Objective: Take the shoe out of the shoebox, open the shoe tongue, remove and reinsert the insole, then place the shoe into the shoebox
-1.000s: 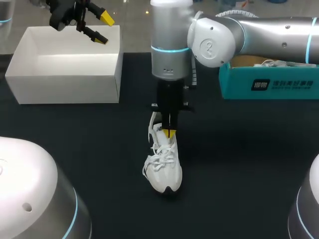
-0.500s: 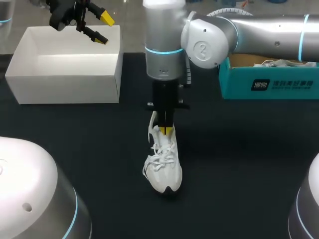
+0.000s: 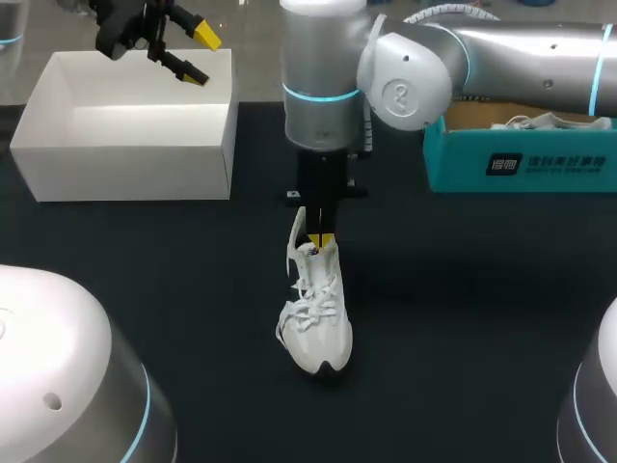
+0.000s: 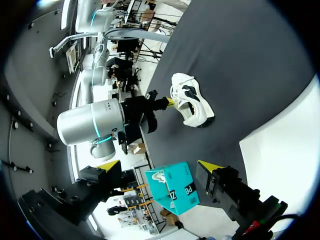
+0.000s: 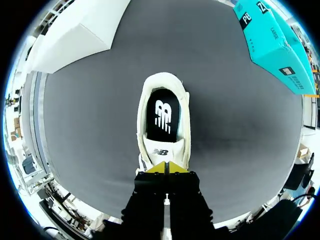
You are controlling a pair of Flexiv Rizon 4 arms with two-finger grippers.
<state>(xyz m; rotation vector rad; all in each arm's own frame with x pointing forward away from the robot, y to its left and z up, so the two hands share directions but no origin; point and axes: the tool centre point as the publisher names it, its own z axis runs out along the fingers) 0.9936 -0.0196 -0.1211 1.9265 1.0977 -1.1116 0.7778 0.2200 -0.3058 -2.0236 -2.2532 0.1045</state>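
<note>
**Roughly a third done: shoe out, tongue step in hand**

Your right gripper [image 3: 325,239] stands straight above the shoe [image 3: 316,318]. Its yellow tips are drawn together on the top edge of the tongue [image 5: 160,151], so as far as the wrist view shows it has the tongue pinched and nothing else. Just ahead of those tips, inside the shoe's opening, you can see the dark insole [image 5: 162,120] lying flat in its place.

The shoe itself stands upright on its sole on the black table [image 3: 463,318], toe toward you, heel under the right arm, and touches neither box. So the first step reads as done: the shoe is out. Opening the tongue looks like the step now in hand. Pulling the insole, refitting it and boxing the shoe are all left to do.

Beyond the shoe, on your left arm's side, sits the white box [image 3: 125,169], open on top with nothing showing inside. Your left gripper [image 3: 198,55] hangs over its far corner, well apart from the shoe, fingers spread wide and empty. Beyond the shoe on the other side sits the teal box [image 3: 521,164], with something white inside. Which box takes the shoe, you can't tell from here.
</note>
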